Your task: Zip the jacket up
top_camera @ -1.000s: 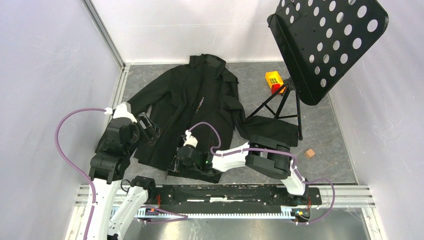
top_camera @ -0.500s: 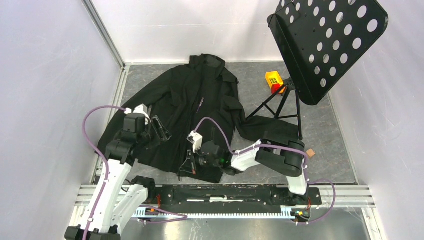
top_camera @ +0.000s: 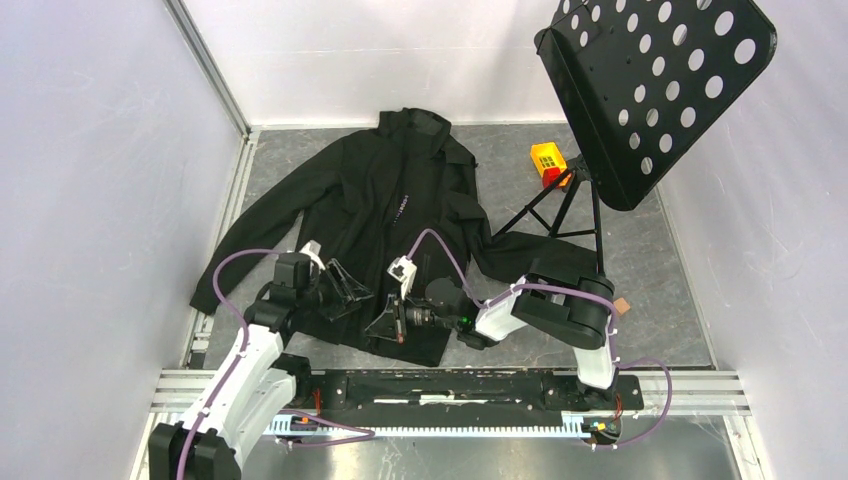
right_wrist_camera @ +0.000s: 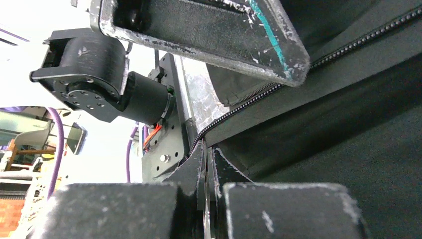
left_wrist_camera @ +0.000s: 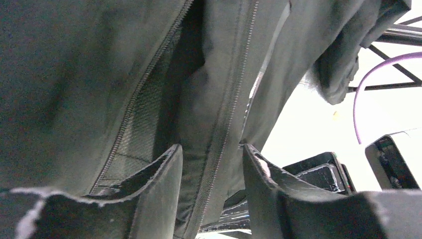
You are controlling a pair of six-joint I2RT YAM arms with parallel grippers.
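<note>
legible text: none was readable | only mark: tiny white print [top_camera: 402, 206] running toward 12 o'clock on large black fabric jacket [top_camera: 350, 200]

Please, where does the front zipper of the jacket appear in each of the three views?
Top external: the front zipper runs down the middle of the jacket, from the collar toward the hem.
Left wrist: its teeth run from top centre down between the fingers of the open left claw.
Right wrist: the teeth slant from the right edge down to the shut right claw.
Shared landmark: the jacket's black fabric beside the teeth.
</note>
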